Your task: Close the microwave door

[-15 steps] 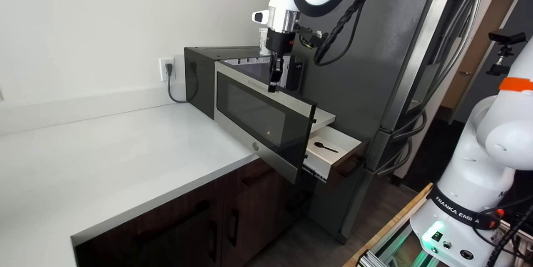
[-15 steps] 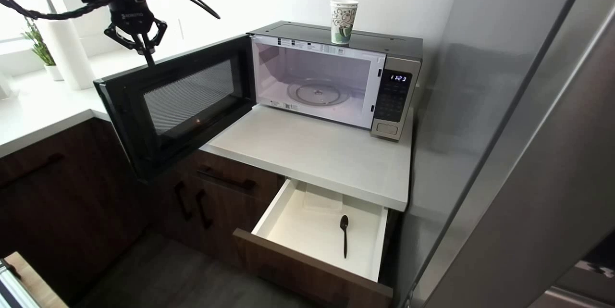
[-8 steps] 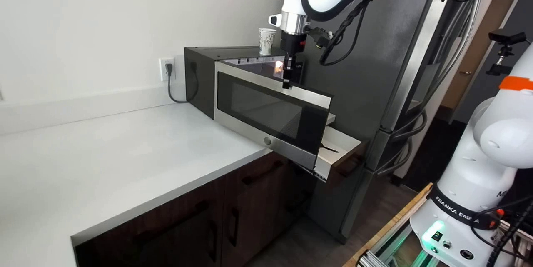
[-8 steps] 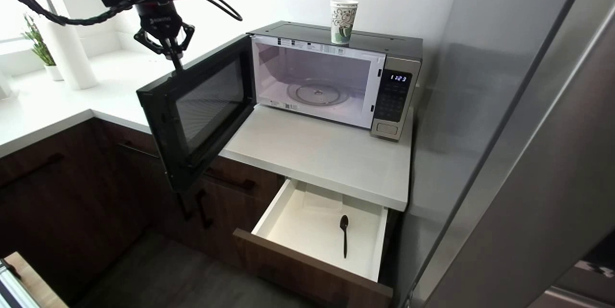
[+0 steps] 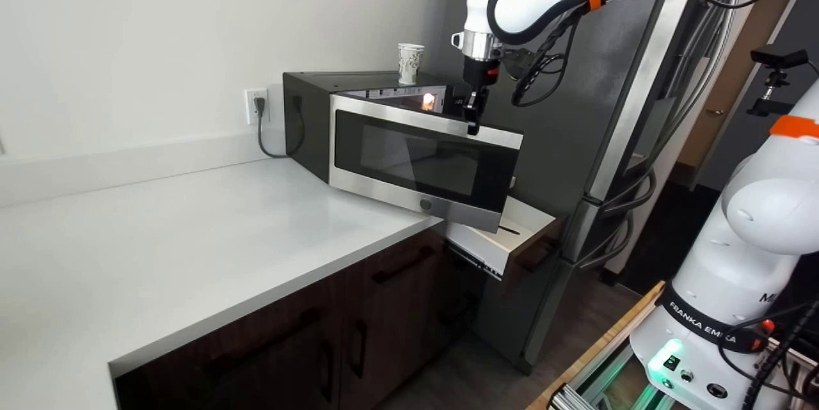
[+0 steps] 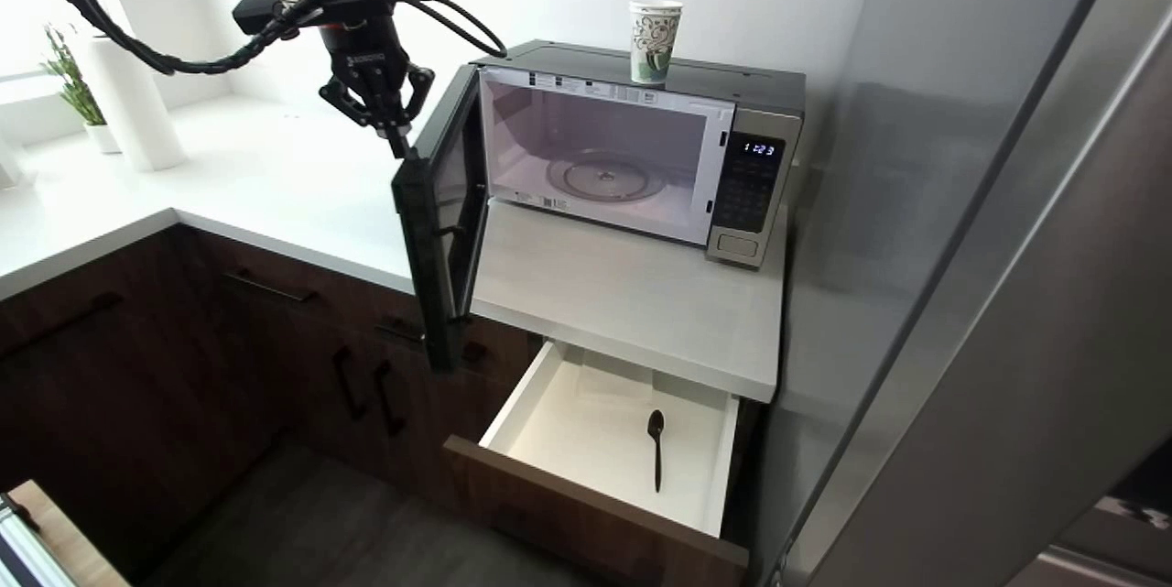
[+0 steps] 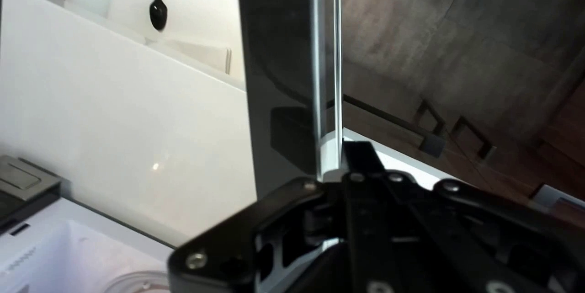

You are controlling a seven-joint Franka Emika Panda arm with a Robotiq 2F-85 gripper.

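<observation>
The microwave door hangs partly open, swung out from the left of the microwave. In an exterior view its free edge juts past the countertop. My gripper points down at the outer side of the door's upper rim, near the free end. In an exterior view the gripper is at the door's top edge with its fingers together. In the wrist view the gripper is shut, its fingertips against or very near the outer face of the door. Nothing shows between the fingers.
A paper cup stands on the microwave. An open drawer with a black spoon inside sticks out below the countertop. A tall grey fridge stands beside the microwave.
The door has swung a good way toward the microwave's front, its free edge moving in. My shut gripper has moved along with it at the upper rim. The cup and drawer have not moved.
</observation>
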